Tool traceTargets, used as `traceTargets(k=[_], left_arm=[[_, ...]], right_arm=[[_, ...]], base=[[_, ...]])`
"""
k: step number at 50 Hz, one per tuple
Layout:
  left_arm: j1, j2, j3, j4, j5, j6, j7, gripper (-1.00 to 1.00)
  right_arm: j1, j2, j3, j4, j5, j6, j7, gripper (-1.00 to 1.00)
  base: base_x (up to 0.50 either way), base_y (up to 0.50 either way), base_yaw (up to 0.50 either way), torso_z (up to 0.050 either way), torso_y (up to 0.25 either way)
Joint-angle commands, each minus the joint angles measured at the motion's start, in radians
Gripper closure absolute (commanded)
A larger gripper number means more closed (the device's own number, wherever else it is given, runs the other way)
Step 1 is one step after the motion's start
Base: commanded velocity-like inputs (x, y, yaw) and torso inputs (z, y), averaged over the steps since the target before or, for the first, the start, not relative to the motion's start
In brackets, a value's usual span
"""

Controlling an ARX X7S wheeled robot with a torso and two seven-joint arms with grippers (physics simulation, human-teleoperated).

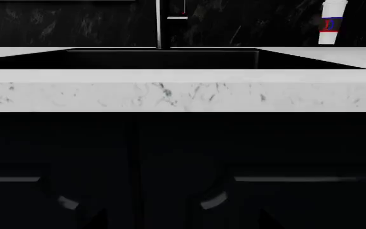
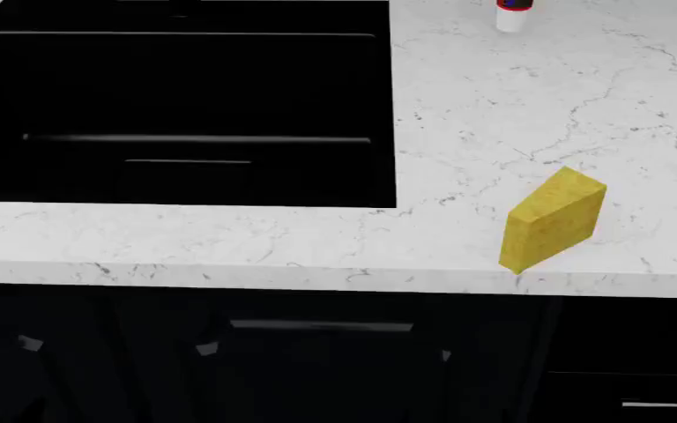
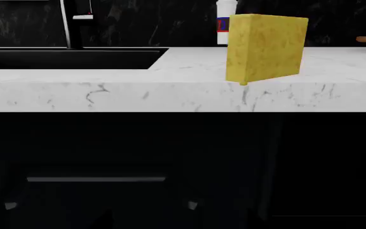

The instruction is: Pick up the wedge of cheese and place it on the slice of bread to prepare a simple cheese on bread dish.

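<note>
Dark cabinet fronts (image 2: 315, 352) nearest. Cheese (image 2: 553, 218) upright at near counter (image 2: 256, 247) edge, right of sink (image 2: 186, 97). Bread unseen. Grippers out of view, finger state untellable. Risk: clumsy approach nudges cheese off edge.

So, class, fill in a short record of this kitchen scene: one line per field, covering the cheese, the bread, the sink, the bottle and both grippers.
cheese: yellow wedge of cheese standing upright at the front edge of the countertop
bread: not in view
sink: black sink, on the robot's left of the cheese
bottle: white bottle at the back of the countertop
grippers: neither visible
</note>
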Motion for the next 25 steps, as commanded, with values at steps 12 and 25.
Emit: traceTargets(k=[12, 25], left_arm=[[0.022, -0.046, 0.063, 0.018, -0.027, 0.033, -0.039, -1.00], [0.007, -0.074, 0.076, 0.060, -0.080, -0.054, -0.045, -1.00]], right_arm=[[-0.004, 0.042, -0.037, -0.027, 0.061, 0.014, 0.056, -1.00], [-0.011, 0.071, -0.082, -0.070, 0.026, 0.051, 0.100, -1.00]], base=[[0.00, 0.00, 0.00, 0.021, 0.000], [0.00, 0.00, 0.00, 0.023, 0.018]])
